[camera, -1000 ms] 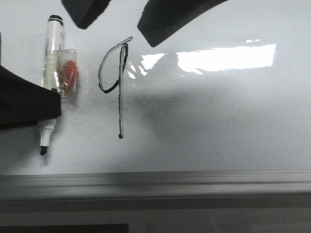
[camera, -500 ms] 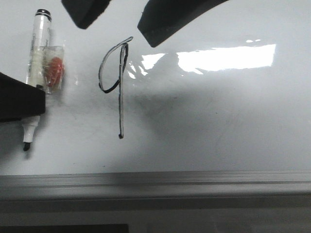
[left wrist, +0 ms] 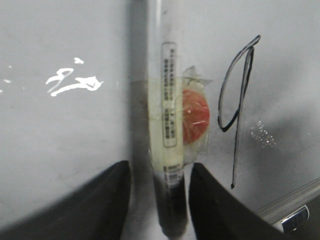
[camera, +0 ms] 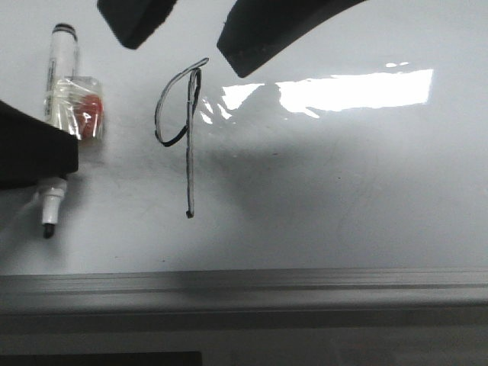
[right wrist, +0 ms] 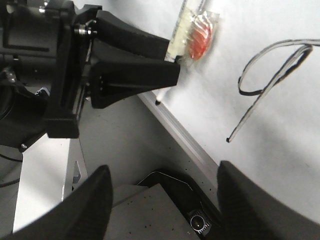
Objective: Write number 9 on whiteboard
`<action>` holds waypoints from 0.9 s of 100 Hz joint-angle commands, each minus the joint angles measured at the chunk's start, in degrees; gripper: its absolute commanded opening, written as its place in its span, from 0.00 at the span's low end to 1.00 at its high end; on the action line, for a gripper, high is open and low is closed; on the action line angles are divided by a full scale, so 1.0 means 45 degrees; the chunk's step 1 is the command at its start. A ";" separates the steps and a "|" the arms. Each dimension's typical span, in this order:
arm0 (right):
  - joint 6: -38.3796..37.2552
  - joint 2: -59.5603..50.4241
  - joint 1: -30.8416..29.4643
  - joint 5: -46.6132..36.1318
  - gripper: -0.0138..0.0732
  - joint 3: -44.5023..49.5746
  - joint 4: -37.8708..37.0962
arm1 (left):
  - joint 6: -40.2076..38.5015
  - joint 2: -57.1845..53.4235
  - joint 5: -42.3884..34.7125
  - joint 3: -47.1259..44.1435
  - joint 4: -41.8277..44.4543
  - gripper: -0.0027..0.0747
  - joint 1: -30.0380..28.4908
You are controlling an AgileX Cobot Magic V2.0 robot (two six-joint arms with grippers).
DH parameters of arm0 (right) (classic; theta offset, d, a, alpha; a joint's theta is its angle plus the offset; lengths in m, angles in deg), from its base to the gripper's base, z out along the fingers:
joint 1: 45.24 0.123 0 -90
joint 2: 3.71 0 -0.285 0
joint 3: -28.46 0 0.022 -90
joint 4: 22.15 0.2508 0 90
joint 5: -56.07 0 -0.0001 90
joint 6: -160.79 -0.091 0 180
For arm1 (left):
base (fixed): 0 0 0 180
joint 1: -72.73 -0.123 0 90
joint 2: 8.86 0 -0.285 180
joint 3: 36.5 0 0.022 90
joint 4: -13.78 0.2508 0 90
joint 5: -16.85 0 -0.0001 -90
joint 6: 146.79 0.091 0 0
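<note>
The number 9 [camera: 183, 130] stands finished on the whiteboard [camera: 343, 191], just right of the marker [camera: 61, 99] in the front view; its tip looks close to the board. In the left wrist view, the left pincer [left wrist: 159, 200] is closed around the marker. In the right wrist view, the right pincer [right wrist: 162, 200] is wide apart and empty. I judge the marker should lift straight off, so the ink stays unsmeared.

A thin black number 9 [camera: 183, 133], slanted loop and long double-lined tail ending in a dot, stands on the glossy whiteboard [camera: 343, 206], beside the left gripper [camera: 34, 156].
</note>
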 commanded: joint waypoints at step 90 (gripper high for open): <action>0.0046 -0.0439 -0.0008 -0.0451 0.32 -0.0459 -0.0044 | -0.0044 -0.1708 -0.1055 0.0317 0.1021 0.62 0.0025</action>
